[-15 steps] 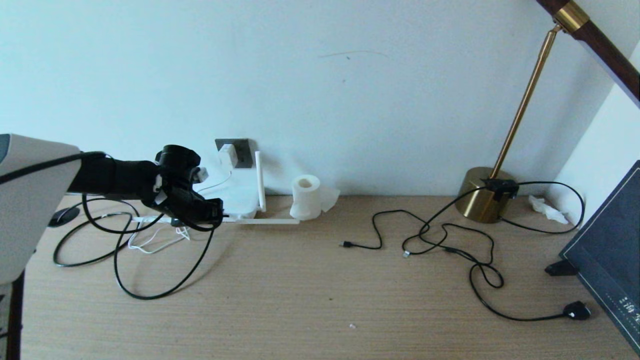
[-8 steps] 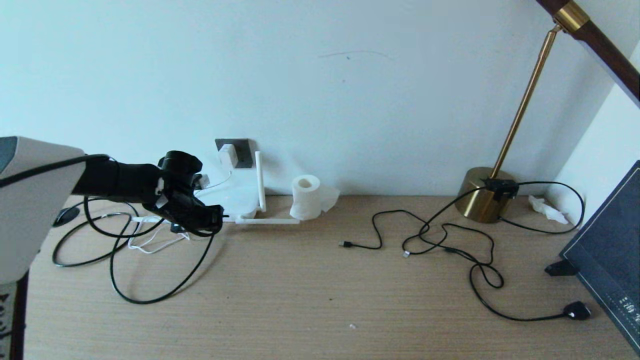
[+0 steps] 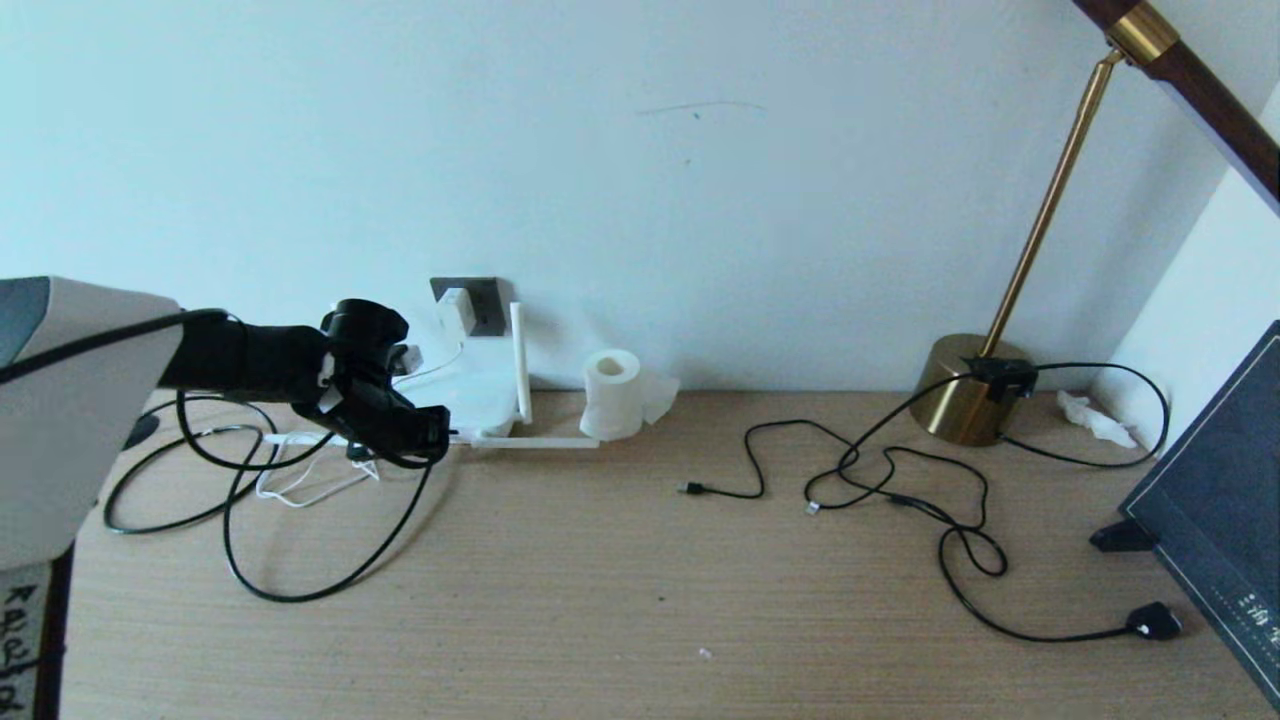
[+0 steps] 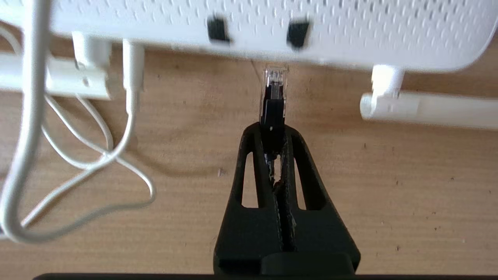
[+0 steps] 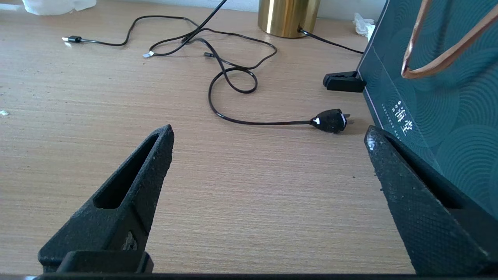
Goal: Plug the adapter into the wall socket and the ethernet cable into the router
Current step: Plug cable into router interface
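L gripper (image 4: 273, 134) was clamped on the ethernet cable (image 4: 273, 102) just behind its clear plug, at the far-left of the desk (image 3: 640, 560). Plug tip sat right at the router (image 4: 350, 35) front edge, just below two dark ports; can't tell if it was touching. Rest of the cable looped over the desk nearer the robot. Adapter (image 3: 455, 308) sat in the wall socket (image 3: 484, 302) above the router, its white cord running down. R gripper (image 5: 268, 167) hung wide open, empty, over the right side nr the lamp plug (image 5: 330, 119).
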{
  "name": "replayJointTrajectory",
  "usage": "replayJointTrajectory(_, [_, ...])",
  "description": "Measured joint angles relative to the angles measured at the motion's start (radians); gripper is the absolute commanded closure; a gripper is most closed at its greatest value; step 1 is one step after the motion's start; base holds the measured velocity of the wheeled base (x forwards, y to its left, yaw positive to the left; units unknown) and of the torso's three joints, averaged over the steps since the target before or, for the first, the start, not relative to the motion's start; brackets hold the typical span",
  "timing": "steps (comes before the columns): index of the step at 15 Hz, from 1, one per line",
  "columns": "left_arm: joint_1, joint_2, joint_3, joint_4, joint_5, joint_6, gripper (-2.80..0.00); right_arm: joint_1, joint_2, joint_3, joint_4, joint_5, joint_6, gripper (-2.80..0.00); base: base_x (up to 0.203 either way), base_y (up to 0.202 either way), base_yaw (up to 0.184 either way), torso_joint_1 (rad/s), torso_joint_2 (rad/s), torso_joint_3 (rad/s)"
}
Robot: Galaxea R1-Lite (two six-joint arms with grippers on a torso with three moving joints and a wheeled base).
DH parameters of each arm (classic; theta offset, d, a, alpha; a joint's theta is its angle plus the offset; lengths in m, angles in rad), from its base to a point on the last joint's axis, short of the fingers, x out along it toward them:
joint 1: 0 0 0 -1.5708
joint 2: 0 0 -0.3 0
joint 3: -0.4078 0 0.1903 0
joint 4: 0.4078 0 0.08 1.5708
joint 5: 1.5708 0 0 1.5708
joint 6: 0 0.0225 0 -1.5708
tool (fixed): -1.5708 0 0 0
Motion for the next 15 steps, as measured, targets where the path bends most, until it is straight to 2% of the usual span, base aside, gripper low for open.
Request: replayJointTrajectory(15, [-0.012,0.051,-0.095,0.039,0.002,-0.002,0.00,0.000,0.000,0.000,0.001,0.000,0.000,-2.80,0.000,0.000,0.000,0.000,0.00,0.000])
